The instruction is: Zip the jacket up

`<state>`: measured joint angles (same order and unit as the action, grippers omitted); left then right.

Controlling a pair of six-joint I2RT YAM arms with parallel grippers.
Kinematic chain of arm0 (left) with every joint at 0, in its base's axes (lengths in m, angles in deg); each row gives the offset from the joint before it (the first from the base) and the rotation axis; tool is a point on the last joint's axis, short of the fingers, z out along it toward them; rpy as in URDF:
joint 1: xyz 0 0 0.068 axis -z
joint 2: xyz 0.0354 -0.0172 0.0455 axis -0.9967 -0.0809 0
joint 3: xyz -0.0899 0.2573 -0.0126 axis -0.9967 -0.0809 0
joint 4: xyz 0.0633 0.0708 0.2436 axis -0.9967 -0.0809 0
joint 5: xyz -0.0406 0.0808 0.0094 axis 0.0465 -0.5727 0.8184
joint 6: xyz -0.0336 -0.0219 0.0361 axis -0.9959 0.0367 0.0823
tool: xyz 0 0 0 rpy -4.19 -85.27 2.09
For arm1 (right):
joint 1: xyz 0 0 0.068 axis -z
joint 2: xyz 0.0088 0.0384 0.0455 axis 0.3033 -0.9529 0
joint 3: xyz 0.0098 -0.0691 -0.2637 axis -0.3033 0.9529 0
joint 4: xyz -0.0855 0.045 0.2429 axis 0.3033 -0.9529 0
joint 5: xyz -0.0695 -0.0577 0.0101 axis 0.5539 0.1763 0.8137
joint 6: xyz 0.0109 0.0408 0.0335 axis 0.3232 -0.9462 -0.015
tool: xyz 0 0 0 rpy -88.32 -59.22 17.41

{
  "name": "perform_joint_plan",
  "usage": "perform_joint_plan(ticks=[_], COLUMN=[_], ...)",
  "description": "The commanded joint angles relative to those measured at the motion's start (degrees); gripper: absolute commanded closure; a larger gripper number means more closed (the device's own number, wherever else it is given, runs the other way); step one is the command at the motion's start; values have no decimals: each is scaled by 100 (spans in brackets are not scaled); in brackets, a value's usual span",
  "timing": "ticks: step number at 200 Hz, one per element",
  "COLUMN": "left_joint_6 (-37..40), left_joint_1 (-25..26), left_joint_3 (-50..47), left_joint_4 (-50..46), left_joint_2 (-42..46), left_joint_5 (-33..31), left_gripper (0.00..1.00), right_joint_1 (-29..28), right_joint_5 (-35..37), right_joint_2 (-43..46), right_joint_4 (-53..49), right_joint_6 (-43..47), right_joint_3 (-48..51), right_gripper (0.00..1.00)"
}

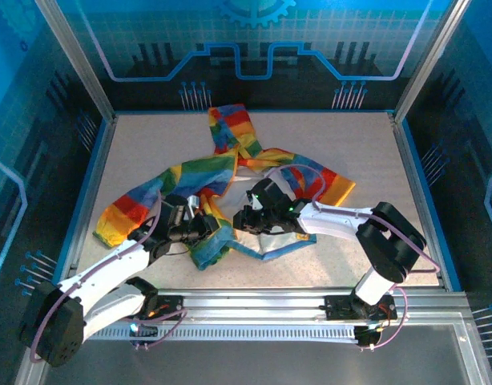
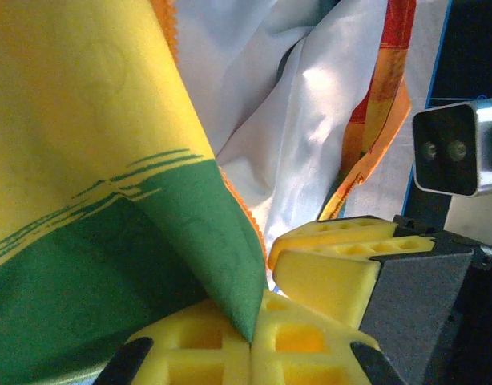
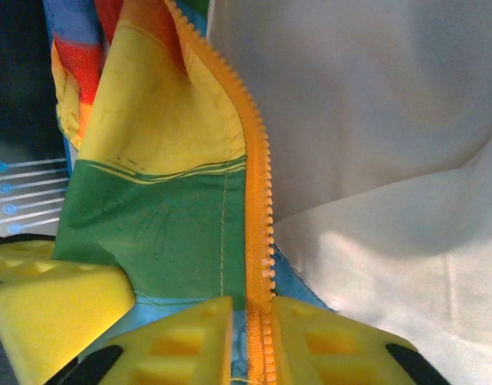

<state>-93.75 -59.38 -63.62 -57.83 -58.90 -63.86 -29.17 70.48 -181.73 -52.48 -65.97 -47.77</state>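
The right gripper (image 3: 252,341) is slightly open around the orange zipper (image 3: 258,200), which runs straight up the frame. The left gripper (image 2: 250,345) pinches the jacket (image 2: 110,281) by its green corner.

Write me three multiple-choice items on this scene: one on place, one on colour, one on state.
1. Where on the jacket do the left gripper and right gripper meet? A the hood; B its near edge; C a sleeve end.
2. What colour is the zipper between the right gripper's fingers? A black; B orange; C white.
3. How does the jacket lie? A zipped shut; B folded in a pile; C open, white lining showing.
Answers: B, both are at its near edge in the top view; B, orange teeth run between the fingers; C, the front edges lie apart.
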Motion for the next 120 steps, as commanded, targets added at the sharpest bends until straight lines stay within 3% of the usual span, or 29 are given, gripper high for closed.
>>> perform_joint_plan(ticks=[1, 89, 107, 120], left_joint_6=[-102, -181, -172, -136], left_joint_1=[-58, -170, -190, -208], left_joint_3=[-109, -217, -236, -240], left_joint_4=[207, 408, 419, 387], left_joint_2=[88, 123, 152, 149], left_joint_5=[169, 274, 287, 306], left_gripper=[100, 100, 100, 100], right_joint_1=[-72, -83, -76, -63], right_joint_5=[-150, -442, -478, -522], right_joint_2=[-58, -228, -276, -295], right_joint_4=[123, 450, 536, 684], right_joint_6=[-182, -440, -462, -495], right_joint_3=[54, 90, 95, 111], right_gripper=[71, 53, 53, 63])
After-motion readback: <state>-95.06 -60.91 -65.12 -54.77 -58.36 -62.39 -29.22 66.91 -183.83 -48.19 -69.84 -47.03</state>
